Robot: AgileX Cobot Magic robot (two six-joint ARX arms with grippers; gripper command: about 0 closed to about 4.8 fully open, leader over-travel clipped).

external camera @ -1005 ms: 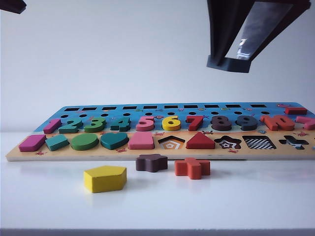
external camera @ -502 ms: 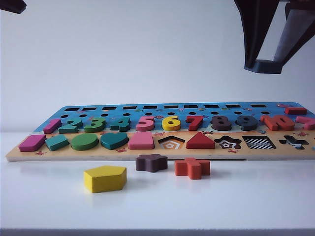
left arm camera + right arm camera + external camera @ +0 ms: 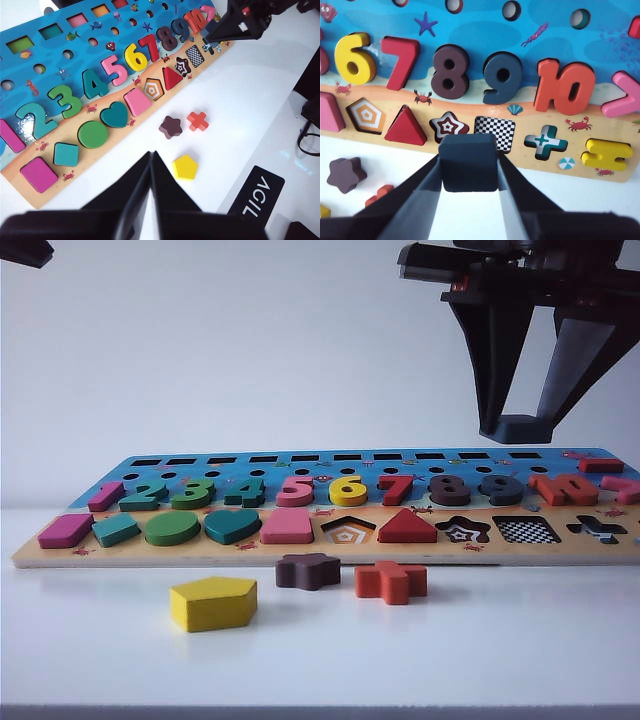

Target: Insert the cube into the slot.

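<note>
The cube [image 3: 468, 155], a flat dark navy block, hangs in the air with my right gripper [image 3: 469, 170] shut on it, one finger on each side. In the exterior view the cube [image 3: 515, 428] is well above the puzzle board [image 3: 300, 552], over its right part. The slot [image 3: 527, 530], a rounded-rectangle recess with a checkered bottom, lies below it; in the right wrist view the slot [image 3: 495, 132] shows just beyond the cube, partly hidden by it. My left gripper [image 3: 151, 156] is shut and empty, high over the white table beside the yellow pentagon block [image 3: 185, 167].
A yellow pentagon block [image 3: 213, 602], a brown star block [image 3: 308, 571] and an orange cross block [image 3: 390, 581] lie loose in front of the board. Star recess [image 3: 462, 531], cross recess [image 3: 597, 528] and pentagon recess [image 3: 348, 531] stand empty. Number pieces fill the row behind.
My right gripper has carried the cube to the right and then lower, nearer the board, and its wrist has turned. The left gripper and loose blocks have not moved.
</note>
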